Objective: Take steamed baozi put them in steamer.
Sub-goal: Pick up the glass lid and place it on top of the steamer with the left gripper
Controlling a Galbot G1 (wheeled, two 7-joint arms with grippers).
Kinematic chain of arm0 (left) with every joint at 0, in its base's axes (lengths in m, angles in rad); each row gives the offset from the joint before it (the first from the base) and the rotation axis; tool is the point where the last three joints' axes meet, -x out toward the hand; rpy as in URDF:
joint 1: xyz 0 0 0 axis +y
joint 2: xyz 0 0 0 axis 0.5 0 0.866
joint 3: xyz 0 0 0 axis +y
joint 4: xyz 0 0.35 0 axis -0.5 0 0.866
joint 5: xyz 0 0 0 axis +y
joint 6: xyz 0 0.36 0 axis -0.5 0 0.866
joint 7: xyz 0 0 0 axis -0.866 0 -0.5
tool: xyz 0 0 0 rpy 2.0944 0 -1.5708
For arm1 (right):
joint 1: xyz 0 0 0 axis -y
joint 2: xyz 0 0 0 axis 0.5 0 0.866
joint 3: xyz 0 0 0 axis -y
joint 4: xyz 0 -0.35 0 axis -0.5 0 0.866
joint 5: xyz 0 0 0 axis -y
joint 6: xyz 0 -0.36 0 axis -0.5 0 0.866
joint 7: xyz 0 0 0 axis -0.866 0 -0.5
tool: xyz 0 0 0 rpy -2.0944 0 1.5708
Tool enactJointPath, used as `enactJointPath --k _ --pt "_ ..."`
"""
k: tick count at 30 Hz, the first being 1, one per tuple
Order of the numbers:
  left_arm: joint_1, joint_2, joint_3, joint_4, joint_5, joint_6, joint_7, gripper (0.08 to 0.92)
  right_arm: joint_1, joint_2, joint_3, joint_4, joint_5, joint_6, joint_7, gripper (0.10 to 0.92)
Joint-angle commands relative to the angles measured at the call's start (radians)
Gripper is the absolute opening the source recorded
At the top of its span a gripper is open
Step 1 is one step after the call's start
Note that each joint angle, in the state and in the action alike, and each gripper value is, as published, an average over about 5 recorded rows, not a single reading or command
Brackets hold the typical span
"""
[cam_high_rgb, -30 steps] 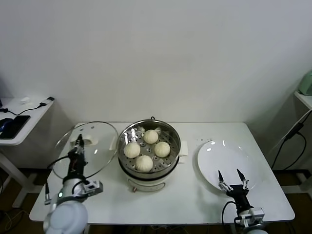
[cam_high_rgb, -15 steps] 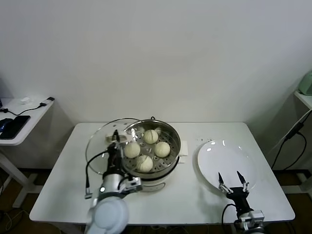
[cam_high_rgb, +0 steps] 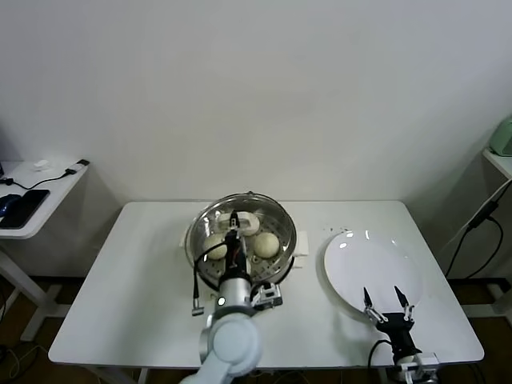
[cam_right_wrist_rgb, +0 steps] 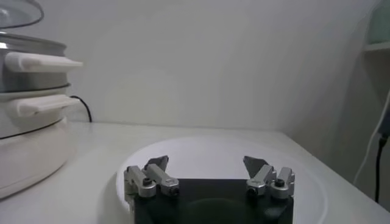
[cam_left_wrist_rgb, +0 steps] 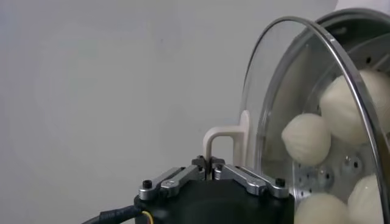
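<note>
I see the steamer [cam_high_rgb: 245, 248] standing in the middle of the white surface [cam_high_rgb: 144, 272], and the steamed baozi [cam_high_rgb: 267, 243] lie inside it on the perforated tray. In the left wrist view I count four of them through the glass, one of them [cam_left_wrist_rgb: 306, 139] with fine pleats on its top. They are round, smooth and cream-white, and they sit close together.

The glass lid [cam_left_wrist_rgb: 286, 91] is above the pot. My left end effector [cam_high_rgb: 233, 238] is closed tightly on the white handle [cam_left_wrist_rgb: 220, 143] of this lid, and the lid stands between the camera and the buns. From the head view, the arm covers part of the pot's near side, so one or two buns are hidden there.

To the right of the steamer, apart from it, lies a flat white plate [cam_high_rgb: 368, 264] with nothing on it. My right end effector [cam_high_rgb: 386, 308] is over the near edge of this plate, its fingers spread wide and holding nothing
</note>
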Motion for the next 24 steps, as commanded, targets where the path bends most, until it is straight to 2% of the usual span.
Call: enactJointPath --k 1,24 --pt "-0.061 -0.06 0.046 0.134 0.021 0.014 -0.03 0.131 0.0 0.001 0.009 -0.005 0.004 0.01 0.003 0.823" --pt "-0.045 -0.014 0.011 0.158 0.044 -0.012 -0.045 0.131 0.026 0.021 0.007 -0.018 -0.01 0.036 0.01 0.823"
